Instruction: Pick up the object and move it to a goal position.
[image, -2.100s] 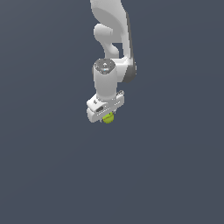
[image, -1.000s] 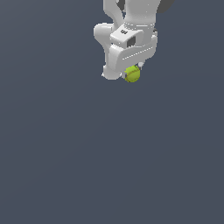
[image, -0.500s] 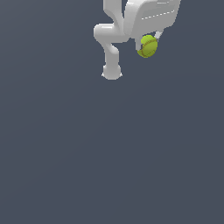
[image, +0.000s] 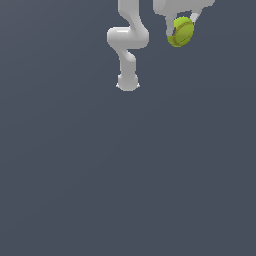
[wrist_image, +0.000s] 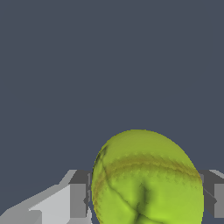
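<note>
One yellow-green tennis ball (image: 181, 31) sits clamped in my claw (image: 182, 25), high near the exterior view's top edge, to the right of my arm (image: 128, 45). Both fingers (wrist_image: 78, 197) press against its opposite sides, closed only to the ball's width.

The robot arm (image: 128, 42) is white and smooth, made of round, fat tubes joined like bent pipes. Its base (image: 127, 82) is a small round foot with a wider bottom edge. The gripper (image: 183, 24) is white too, with a thin pale finger (image: 193, 18) at its side. In the wrist view the fingers (wrist_image: 78, 199) are light grey blocks with dark grey pads on their inner faces.
</note>
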